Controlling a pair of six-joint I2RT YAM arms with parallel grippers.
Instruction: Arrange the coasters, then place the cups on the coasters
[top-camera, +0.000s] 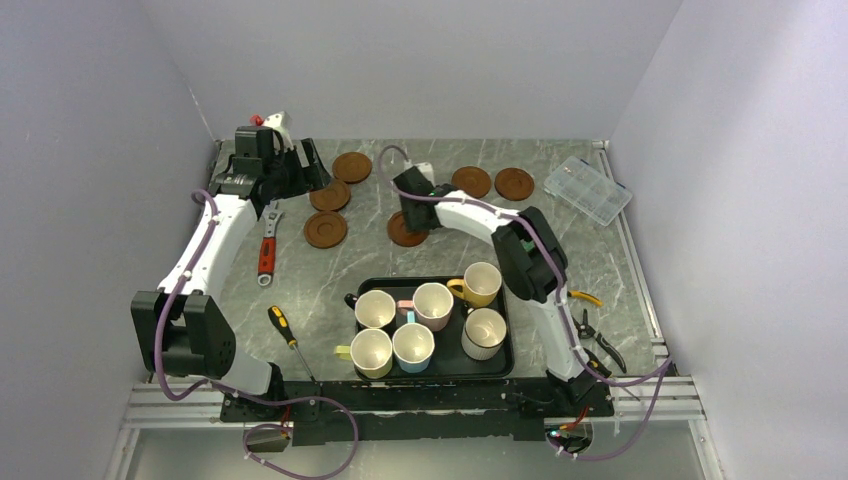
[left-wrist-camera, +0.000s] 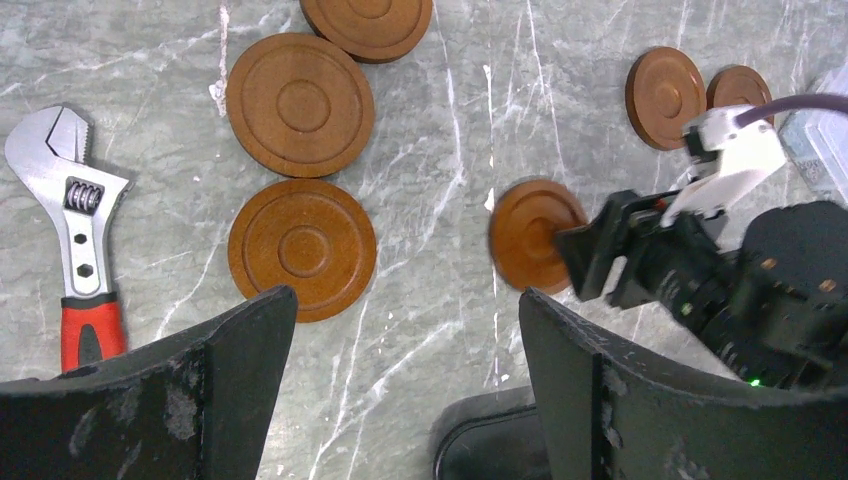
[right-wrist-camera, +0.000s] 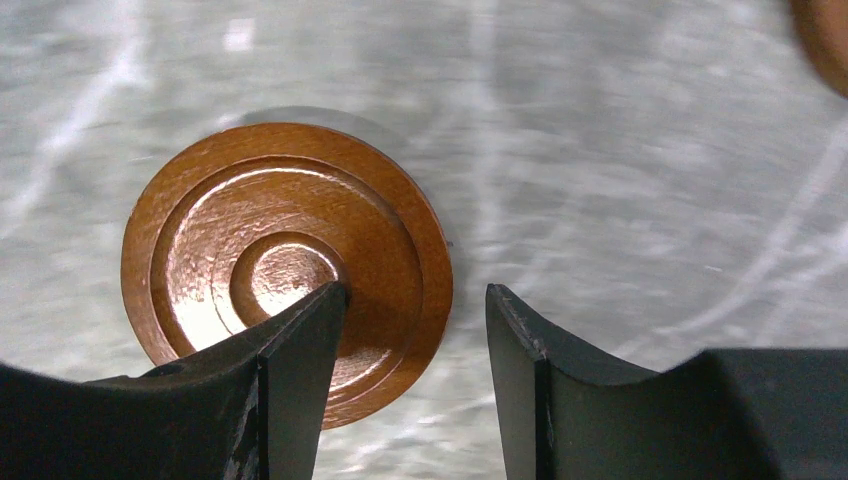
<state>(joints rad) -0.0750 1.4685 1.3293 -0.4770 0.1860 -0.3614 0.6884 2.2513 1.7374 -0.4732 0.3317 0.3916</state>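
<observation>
The coaster (right-wrist-camera: 250, 240) under the right gripper (right-wrist-camera: 415, 292) is a flat, stiff wooden-looking disc with a glossy top and a raised rim ring. It is probably light and hard to break, but slick and too low on the table (top-camera: 600, 260) to pinch from the sides. The sensible hold is across the rim, with one jaw on the top face and the other outside the edge. The right wrist view shows just that line-up: one jaw hangs over the disc's inner ring and the other stands off the rim over bare stone. A gap shows there, so the jaws are parted and the disc does not look clamped yet. In the top view this coaster lies mid-frame, just above the black tray (top-camera: 395, 283) holding all six cups (top-camera: 430, 315). The right arm reaches up and leftward from its base, forearm bent across the table, wrist pointing down. The left gripper (left-wrist-camera: 407, 295) sits in the upper left of that view, spread wide with nothing between its jaws. It hovers near three other coasters (left-wrist-camera: 300, 105) and a wrench (left-wrist-camera: 75, 230). Two more discs lie toward the upper right.
</observation>
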